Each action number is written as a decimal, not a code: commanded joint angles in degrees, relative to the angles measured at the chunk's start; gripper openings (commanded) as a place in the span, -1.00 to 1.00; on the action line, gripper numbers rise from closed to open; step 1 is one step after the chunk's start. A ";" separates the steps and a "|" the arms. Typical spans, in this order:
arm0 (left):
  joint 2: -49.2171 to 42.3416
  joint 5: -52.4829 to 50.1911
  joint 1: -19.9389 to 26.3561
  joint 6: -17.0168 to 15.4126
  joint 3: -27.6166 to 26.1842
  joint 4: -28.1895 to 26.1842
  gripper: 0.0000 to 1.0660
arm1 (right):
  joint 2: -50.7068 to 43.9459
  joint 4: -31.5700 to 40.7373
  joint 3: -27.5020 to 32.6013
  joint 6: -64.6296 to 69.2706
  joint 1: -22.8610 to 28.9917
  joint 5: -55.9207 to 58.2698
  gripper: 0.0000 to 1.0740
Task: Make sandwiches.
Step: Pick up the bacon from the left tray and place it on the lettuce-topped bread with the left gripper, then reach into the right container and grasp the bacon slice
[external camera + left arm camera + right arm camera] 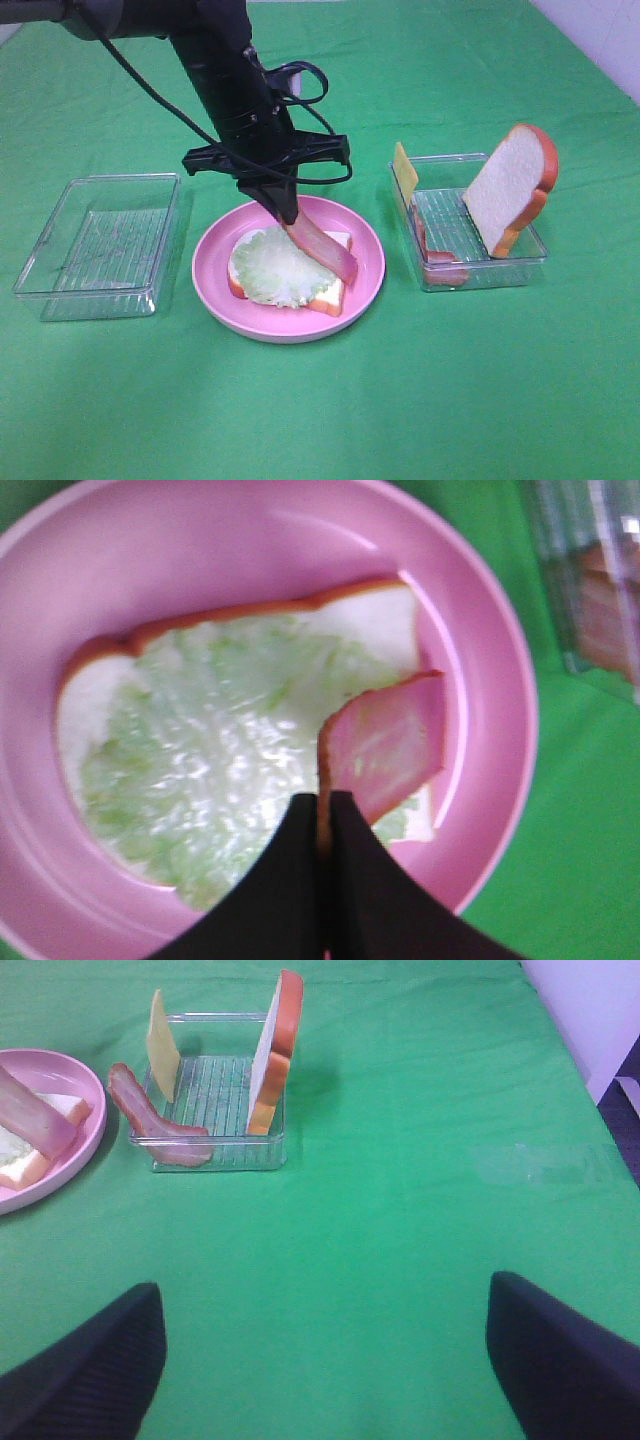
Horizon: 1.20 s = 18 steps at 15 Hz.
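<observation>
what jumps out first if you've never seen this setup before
The black left gripper stands out most, shut on a reddish bacon strip that slants down over the pink plate in the middle of the scene. On that plate lies the bottom bread slice, covered with pale lettuce. To the right, a second bread slice stands tilted in a clear tray, with a yellow cheese slice at the tray's far corner.

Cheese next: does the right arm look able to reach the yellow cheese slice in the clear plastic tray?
Probably yes: the open right gripper faces bare green cloth, and the cheese slice stands above the tray rim.
</observation>
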 commanded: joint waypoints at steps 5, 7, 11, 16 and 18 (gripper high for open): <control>0.06 5.44 -0.23 -9.63 -0.06 5.79 -0.96 | -0.86 -0.06 0.06 -0.69 -0.23 -0.40 0.54; 0.06 5.73 -0.23 -9.63 -0.06 5.67 -0.53 | -0.86 -0.06 0.06 -0.69 -0.23 -0.40 0.54; -2.06 12.03 -0.23 -2.18 -3.50 9.57 0.40 | -0.86 -0.06 0.06 -0.69 -0.23 -0.40 0.54; -17.65 11.92 -0.23 -1.60 -3.32 14.55 0.40 | -0.86 -0.06 0.06 -0.69 -0.23 -0.40 0.54; -26.36 11.86 -0.23 -0.52 -3.32 15.13 0.40 | -0.86 -0.06 0.06 -0.69 -0.23 -0.40 0.54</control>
